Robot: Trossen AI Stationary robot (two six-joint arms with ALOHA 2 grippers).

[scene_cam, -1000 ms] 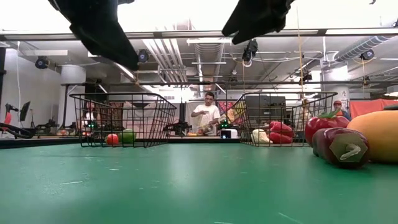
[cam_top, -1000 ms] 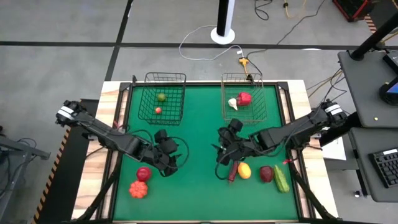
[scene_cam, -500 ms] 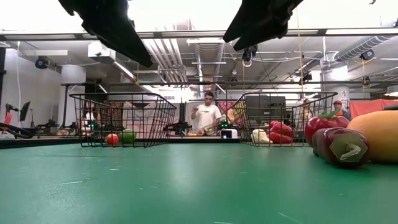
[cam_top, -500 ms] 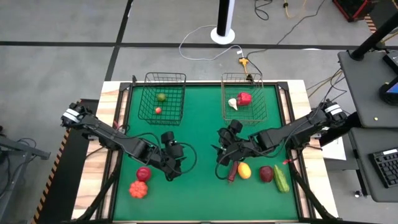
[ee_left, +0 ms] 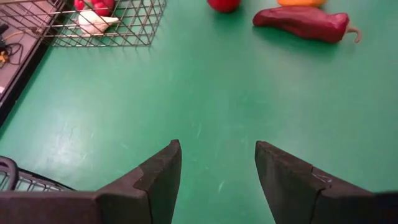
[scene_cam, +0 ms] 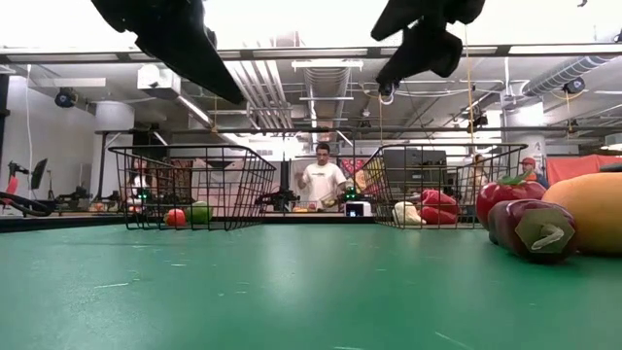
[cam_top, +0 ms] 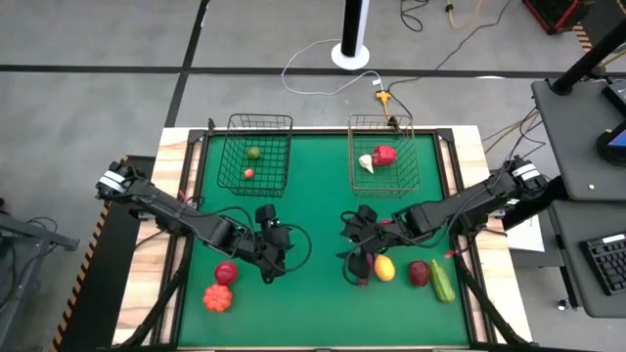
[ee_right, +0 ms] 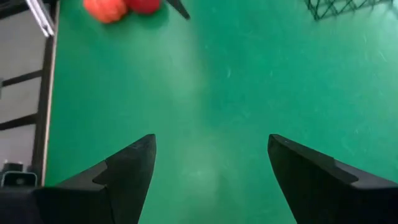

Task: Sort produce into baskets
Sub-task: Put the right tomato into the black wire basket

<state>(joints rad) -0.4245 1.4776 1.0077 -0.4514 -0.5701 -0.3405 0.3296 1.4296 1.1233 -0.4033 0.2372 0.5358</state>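
The black basket (cam_top: 256, 154) holds a green and a small red piece. The copper basket (cam_top: 383, 156) holds a white and a red piece. On the green mat lie a red fruit (cam_top: 226, 273), an orange-red one (cam_top: 217, 298), a dark red pepper (cam_top: 364, 270), a yellow piece (cam_top: 384, 267), a magenta-red piece (cam_top: 419, 273) and a green cucumber (cam_top: 443, 282). My left gripper (cam_top: 277, 256) is open and empty above the mat, right of the red fruit; its wrist view (ee_left: 217, 146) shows bare mat between the fingers. My right gripper (cam_top: 349, 244) is open and empty by the pepper; its wrist view (ee_right: 211, 140) shows the same.
Both baskets stand at the mat's far edge. The middle of the mat (cam_top: 313, 225) between the grippers is bare. In the low view the pepper (scene_cam: 533, 228) and the yellow piece (scene_cam: 593, 209) lie close at the right; people show in the room behind.
My left gripper has hardly moved. My right gripper has gone toward the near edge, closer to the dark red pepper. No produce has moved.
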